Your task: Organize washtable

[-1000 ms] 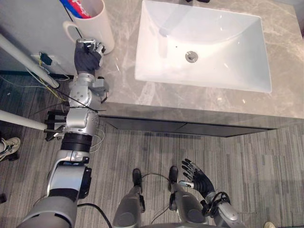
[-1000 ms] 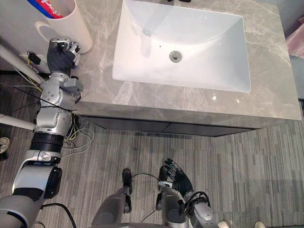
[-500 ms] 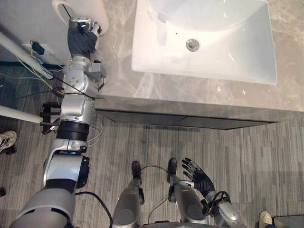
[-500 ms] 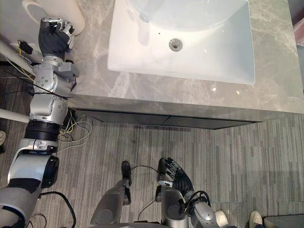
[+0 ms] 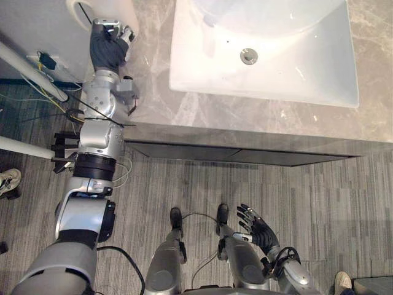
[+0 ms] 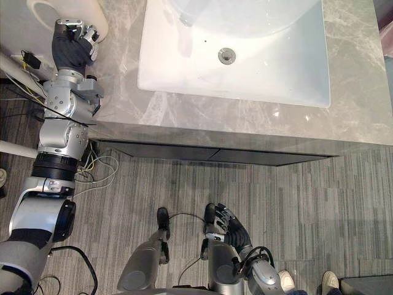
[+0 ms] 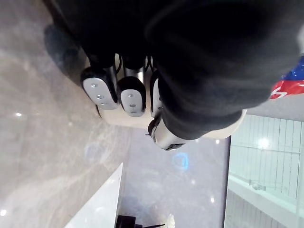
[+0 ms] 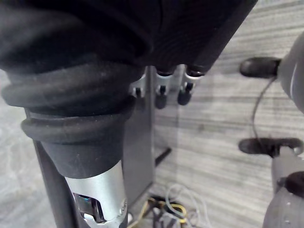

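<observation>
A white mug with a handle stands at the far left corner of the grey marble counter, cut off by the view's upper edge. My left hand reaches over the counter and rests against the mug's side with its fingers curled, holding nothing. In the left wrist view its curled fingers lie against the mug's white wall, and a blue and red item shows in the mug. My right hand hangs low beside my leg over the floor, with its fingers spread.
A white rectangular sink with a metal drain fills the middle of the counter. White poles and loose wires lie left of the counter. A person's shoe shows at the left edge.
The camera has shifted, so the mug now sits at the view's upper edge. My left hand stays curled against the mug. The right hand has not moved.
</observation>
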Controlling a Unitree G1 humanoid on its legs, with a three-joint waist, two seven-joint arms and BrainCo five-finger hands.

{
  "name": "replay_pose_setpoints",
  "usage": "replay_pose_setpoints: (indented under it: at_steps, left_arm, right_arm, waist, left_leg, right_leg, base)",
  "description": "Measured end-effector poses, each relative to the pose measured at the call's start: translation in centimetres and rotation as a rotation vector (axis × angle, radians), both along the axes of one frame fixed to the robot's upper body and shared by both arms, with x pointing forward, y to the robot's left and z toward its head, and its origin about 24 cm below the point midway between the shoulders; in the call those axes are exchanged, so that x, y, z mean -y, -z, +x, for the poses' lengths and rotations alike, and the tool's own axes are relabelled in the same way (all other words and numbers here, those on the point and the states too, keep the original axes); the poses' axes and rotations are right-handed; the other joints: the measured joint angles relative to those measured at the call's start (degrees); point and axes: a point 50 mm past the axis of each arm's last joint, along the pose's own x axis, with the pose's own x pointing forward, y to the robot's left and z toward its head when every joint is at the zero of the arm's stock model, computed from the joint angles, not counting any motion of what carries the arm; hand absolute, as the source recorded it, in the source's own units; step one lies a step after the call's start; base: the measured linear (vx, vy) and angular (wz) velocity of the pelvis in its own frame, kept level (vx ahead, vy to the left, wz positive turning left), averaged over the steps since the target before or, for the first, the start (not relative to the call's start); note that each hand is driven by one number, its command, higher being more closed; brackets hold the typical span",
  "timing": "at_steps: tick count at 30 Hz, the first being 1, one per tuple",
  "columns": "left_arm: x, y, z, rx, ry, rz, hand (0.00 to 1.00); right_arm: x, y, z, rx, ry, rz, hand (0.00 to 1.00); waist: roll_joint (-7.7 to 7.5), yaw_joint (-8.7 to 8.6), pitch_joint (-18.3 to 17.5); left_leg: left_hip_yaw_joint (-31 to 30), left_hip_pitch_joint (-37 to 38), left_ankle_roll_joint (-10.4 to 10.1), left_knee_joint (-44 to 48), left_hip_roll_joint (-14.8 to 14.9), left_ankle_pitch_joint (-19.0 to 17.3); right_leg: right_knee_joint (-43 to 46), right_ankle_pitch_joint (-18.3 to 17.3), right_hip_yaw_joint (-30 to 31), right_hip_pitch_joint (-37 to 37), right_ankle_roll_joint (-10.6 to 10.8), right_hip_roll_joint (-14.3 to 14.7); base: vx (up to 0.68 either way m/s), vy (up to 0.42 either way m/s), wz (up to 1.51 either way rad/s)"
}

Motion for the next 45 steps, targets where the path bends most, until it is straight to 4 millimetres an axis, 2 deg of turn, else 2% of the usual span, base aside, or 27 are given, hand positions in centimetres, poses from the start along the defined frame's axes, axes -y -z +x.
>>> replay_pose_setpoints:
  at_steps: [6, 8, 10, 15, 21, 24, 28, 33, 38, 45]
  left_arm:
    - [1.9, 2.5, -2.0, 0.004, 0.131, -0.009, 1.0]
    - [2.1, 4.0, -2.2, -0.036, 0.161, -0.023, 1.0]
    - [2.3, 6.4, -2.9, -0.093, 0.193, -0.035, 1.0]
    - [1.7, 9.4, -3.6, -0.19, 0.2, -0.027, 1.0]
    - [0.8, 11.2, -4.6, -0.237, 0.178, -0.036, 1.0]
    - [-0.3, 11.7, -4.9, -0.247, 0.137, -0.059, 1.0]
    - [-2.1, 11.2, -4.9, -0.229, 0.064, -0.097, 1.0]
    - [-4.0, 11.6, -4.3, -0.262, -0.025, -0.123, 1.0]
    - [-4.8, 10.3, -2.9, -0.257, -0.066, -0.102, 1.0]
    - [-4.3, 8.6, -1.4, -0.243, -0.066, -0.095, 1.0]
  right_arm:
    - [-0.1, -0.2, 0.4, 0.013, -0.001, 0.008, 0.0]
    - [-0.1, -0.2, 0.4, 0.01, -0.002, 0.008, 0.0]
    - [-0.1, -0.1, 0.3, 0.008, -0.002, 0.007, 0.0]
    - [0.0, 0.2, 0.2, -0.009, -0.003, 0.006, 0.0]
    - [0.0, 1.0, -0.4, -0.047, -0.015, 0.007, 0.0]
    - [0.1, 1.3, -0.9, -0.065, -0.011, 0.001, 0.0]
    - [0.3, 2.1, -1.5, -0.108, -0.009, -0.017, 0.0]
    - [0.2, 2.3, -1.7, -0.117, -0.006, -0.018, 0.0]
    - [-0.1, 2.3, -1.7, -0.115, -0.005, -0.009, 0.0]
    - [-0.1, 2.1, -1.6, -0.109, 0.0, -0.011, 0.0]
  waist:
    - [0.56, 0.28, -0.4]
    - [1.08, 0.4, -0.9]
    - [1.91, 0.63, -3.0]
    - [3.07, 1.31, -5.8]
    - [3.87, 1.49, -8.6]
    - [3.88, 1.45, -9.6]
    - [3.87, 1.35, -11.0]
    - [3.9, 1.33, -12.2]
    - [3.75, 1.34, -12.3]
    - [3.26, 1.2, -12.4]
  left_leg:
    - [-0.6, 0.9, 0.0, -0.4, -0.1, 0.0]
    - [-0.8, 1.4, 0.0, -0.7, -0.2, 0.0]
    - [-1.3, 1.5, 0.0, -0.9, -0.2, 0.0]
    - [-2.3, 3.0, 0.0, -1.0, -0.2, 0.0]
    - [-3.3, 4.1, -0.6, -2.9, -0.1, 0.6]
    - [-3.7, 4.4, -0.6, -3.0, -0.1, 0.7]
    - [-3.9, 4.4, -0.8, -3.3, -0.1, 0.8]
    - [-4.0, 4.8, -0.5, -3.9, -0.1, 1.5]
    - [-4.0, 4.5, -0.6, -4.0, -0.1, 1.5]
    - [-3.9, 3.4, -0.6, -3.8, 0.0, 1.6]
  right_leg:
    - [-0.3, -0.1, -0.5, 1.2, 0.2, -0.1]
    - [-0.8, -0.2, -0.9, 2.1, 0.2, -0.1]
    - [-1.1, -0.4, -1.5, 2.4, 0.3, 0.0]
    - [-2.1, -0.5, -2.6, 4.7, 0.3, 0.1]
    - [-2.1, -0.7, -3.6, 5.5, 0.4, 0.2]
    - [-2.2, -0.7, -3.7, 5.8, 0.4, 0.3]
    - [-2.6, -0.7, -3.9, 6.0, 0.4, 0.4]
    - [-2.9, -0.7, -4.2, 6.3, 0.4, 0.5]
    - [-2.9, -0.7, -4.3, 6.1, 0.4, 0.4]
    - [-2.7, -0.7, -4.2, 4.8, 0.4, 0.5]
  base:
    - [0.01, 0.004, 0.05]
    - [0.02, 0.002, 0.07]
    - [0.05, -0.002, 0.1]
    - [0.04, -0.006, 0.11]
    - [0.0, 0.008, 0.1]
    - [0.0, 0.0, 0.0]
    - [0.01, 0.001, 0.01]
    - [0.03, 0.003, 0.02]
    - [0.0, 0.0, 0.0]
    - [0.01, 0.006, -0.01]
